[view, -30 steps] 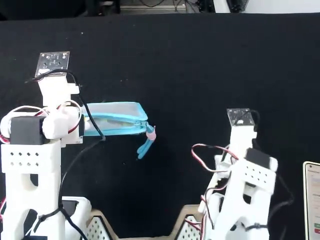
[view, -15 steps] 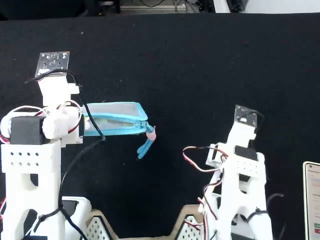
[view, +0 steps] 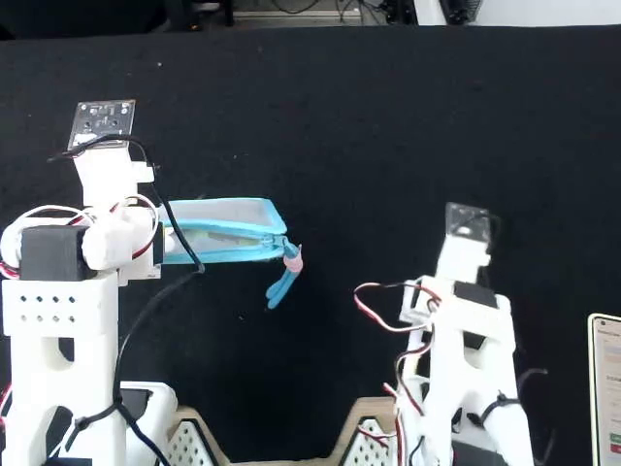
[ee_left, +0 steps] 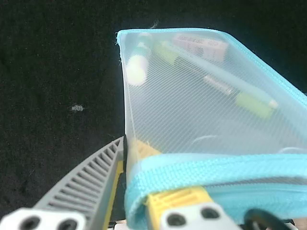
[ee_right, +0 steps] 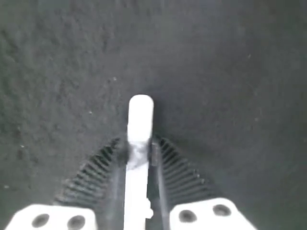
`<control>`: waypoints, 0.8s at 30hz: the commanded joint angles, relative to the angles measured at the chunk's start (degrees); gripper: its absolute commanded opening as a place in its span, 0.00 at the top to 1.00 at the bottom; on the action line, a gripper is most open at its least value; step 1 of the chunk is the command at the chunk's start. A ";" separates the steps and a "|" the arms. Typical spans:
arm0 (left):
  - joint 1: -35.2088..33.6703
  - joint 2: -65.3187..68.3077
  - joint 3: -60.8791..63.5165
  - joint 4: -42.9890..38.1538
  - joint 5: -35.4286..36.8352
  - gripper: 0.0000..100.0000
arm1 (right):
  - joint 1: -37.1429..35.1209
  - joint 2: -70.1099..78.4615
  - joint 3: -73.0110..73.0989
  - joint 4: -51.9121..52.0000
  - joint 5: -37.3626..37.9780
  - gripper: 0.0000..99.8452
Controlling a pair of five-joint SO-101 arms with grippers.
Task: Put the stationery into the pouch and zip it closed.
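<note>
- Stationery came nearest: a white stick (ee_right: 140,129) sat clamped lengthwise in the right gripper (ee_right: 139,144), whose jaws were narrow and pressed against its sides, with the rounded tip poking out past them over bare black cloth.
- In the high view, the right arm (view: 473,320) stood folded at the near edge of the table (view: 388,116), well apart from the pouch, with a screen (view: 606,388) at the edge beside it.
- Farther in was the pouch (view: 228,233), a pale mesh bag with blue trim, held above the table, its blue and pink zip pull strap (view: 284,272) trailing toward the right arm.
- The left gripper (ee_left: 134,191) was pinched closed on the pouch's corner, at the end away from the strap.
- Through the mesh showed items already inside: a green marker (ee_left: 252,103), a pink eraser (ee_left: 199,44) and a white tube (ee_left: 136,67).
- The zip was open; the mouth showed a gap between its blue edges.
- Risk, as a judgement: even with the mouth open, the stick could hit the trim and skid off instead of entering.
- A hard push could drag the pouch out of the left gripper's corner hold.
- The smooth, round stick could also twist or slip in the narrow clamp during the crossing.
</note>
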 commanded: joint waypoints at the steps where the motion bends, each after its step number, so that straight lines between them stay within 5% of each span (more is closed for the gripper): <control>1: -1.36 0.18 0.13 0.26 -0.18 0.97 | -0.70 -5.05 -3.21 -0.53 9.14 0.99; 11: -1.36 0.18 0.22 0.26 -0.18 0.97 | -2.55 -14.99 -15.25 -0.53 10.81 0.99; 20: -1.36 0.18 2.07 -0.26 -0.18 0.97 | -13.80 -15.96 0.57 -4.66 38.95 0.99; 24: -1.36 0.18 2.15 -0.26 -0.18 0.97 | -16.26 -15.96 8.04 -10.73 40.79 0.99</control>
